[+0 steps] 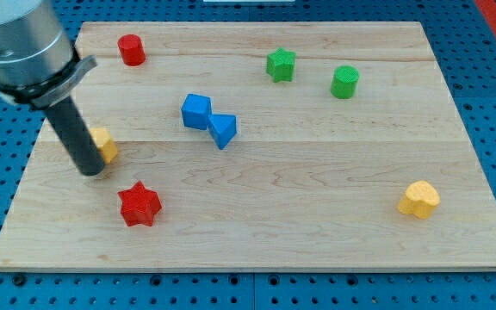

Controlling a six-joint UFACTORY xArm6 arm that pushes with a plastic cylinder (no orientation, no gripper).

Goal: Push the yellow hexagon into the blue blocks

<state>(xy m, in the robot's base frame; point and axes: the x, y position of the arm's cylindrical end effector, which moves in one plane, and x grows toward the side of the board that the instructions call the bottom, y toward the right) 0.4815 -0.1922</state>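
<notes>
The yellow hexagon [104,145] lies at the view's left on the wooden board, partly hidden behind my rod. My tip [91,170] rests on the board touching the hexagon's left lower side. The two blue blocks sit to the right of it near the middle: a blue cube [195,111] and a blue triangular block [223,130], touching each other. The hexagon is about a hundred pixels left of them.
A red star [139,205] lies just below and right of my tip. A red cylinder [131,50] is at the top left. A green star [281,64] and green cylinder [344,82] are at the top. A yellow heart [419,199] is at the right.
</notes>
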